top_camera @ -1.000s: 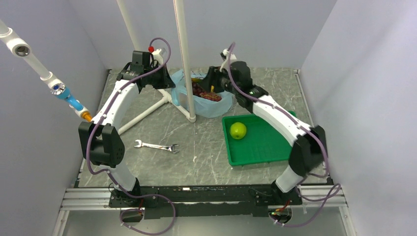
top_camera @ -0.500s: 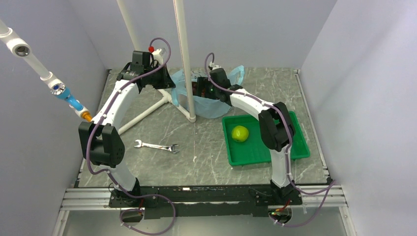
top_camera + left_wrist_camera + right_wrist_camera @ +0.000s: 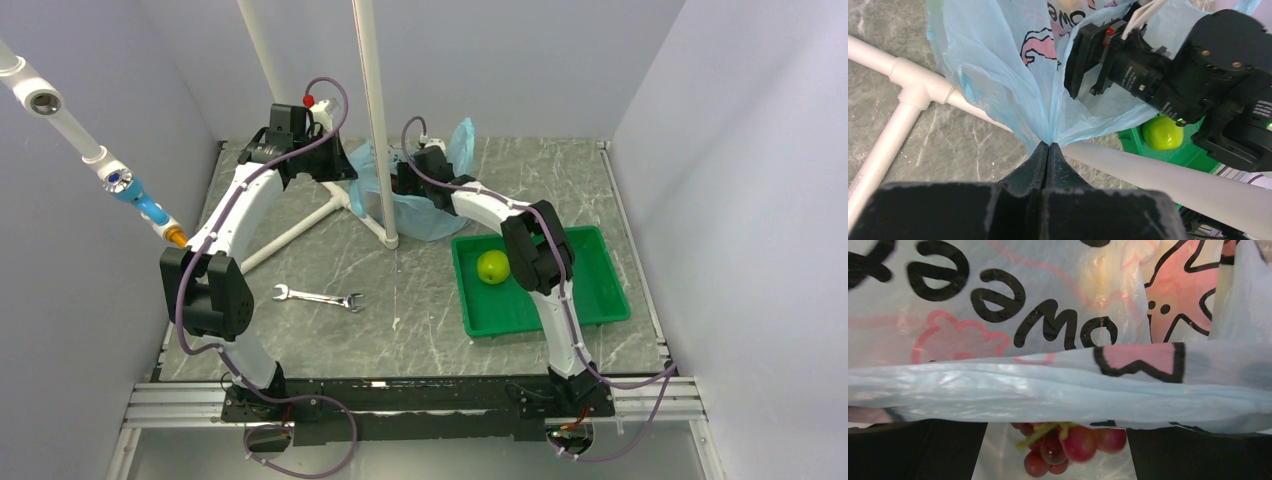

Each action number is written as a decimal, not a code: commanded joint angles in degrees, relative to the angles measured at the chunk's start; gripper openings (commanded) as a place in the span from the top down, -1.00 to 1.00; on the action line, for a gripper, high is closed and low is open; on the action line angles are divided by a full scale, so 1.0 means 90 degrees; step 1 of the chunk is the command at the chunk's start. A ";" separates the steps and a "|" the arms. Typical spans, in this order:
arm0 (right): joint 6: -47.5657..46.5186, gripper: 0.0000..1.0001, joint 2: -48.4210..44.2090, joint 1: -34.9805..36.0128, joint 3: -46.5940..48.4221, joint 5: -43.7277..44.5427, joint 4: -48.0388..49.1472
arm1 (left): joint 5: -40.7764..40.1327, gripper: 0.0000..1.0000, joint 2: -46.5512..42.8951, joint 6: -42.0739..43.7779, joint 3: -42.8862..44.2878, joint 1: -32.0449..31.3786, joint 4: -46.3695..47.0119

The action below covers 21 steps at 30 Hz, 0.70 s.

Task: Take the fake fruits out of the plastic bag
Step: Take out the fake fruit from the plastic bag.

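Note:
The light-blue plastic bag (image 3: 432, 208) lies at the back of the table, beside the white pole. My left gripper (image 3: 347, 172) is shut on the bag's left edge (image 3: 1049, 145) and holds the bag (image 3: 998, 60) pulled up. My right gripper (image 3: 408, 187) reaches into the bag's mouth from the right. It is open, fingers wide apart, with the dark red grape bunch (image 3: 1068, 445) between them under a fold of the printed bag (image 3: 1048, 385). A green apple (image 3: 492, 267) lies in the green tray (image 3: 590, 300). Other fruits are hidden by the bag.
A white pipe frame (image 3: 300, 228) and an upright pole (image 3: 375, 120) stand right beside the bag. A wrench (image 3: 320, 297) lies left of the tray. The apple (image 3: 1162, 134) shows beyond the pipe in the left wrist view. Grey walls enclose the table.
My right arm has come down from above the bag and pushed its gripper into the bag's mouth. The bag's right handle now stands up. The left arm has not moved.

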 commanded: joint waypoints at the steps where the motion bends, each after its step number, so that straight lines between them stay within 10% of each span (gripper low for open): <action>1: -0.0237 -0.95 0.0325 0.0098 0.0123 0.0472 -0.0050 | 0.0167 1.00 -0.0264 -0.0008 -0.0017 -0.0031 0.0235; 11: -0.0444 -0.58 0.0999 0.0350 0.0505 0.0598 -0.0292 | 0.0136 1.00 -0.0235 0.0009 -0.0017 -0.0063 0.0236; 21: -0.0568 0.51 0.0026 0.0238 0.0155 0.0219 0.0372 | 0.0136 1.00 -0.0175 0.0007 -0.0008 -0.0089 0.0230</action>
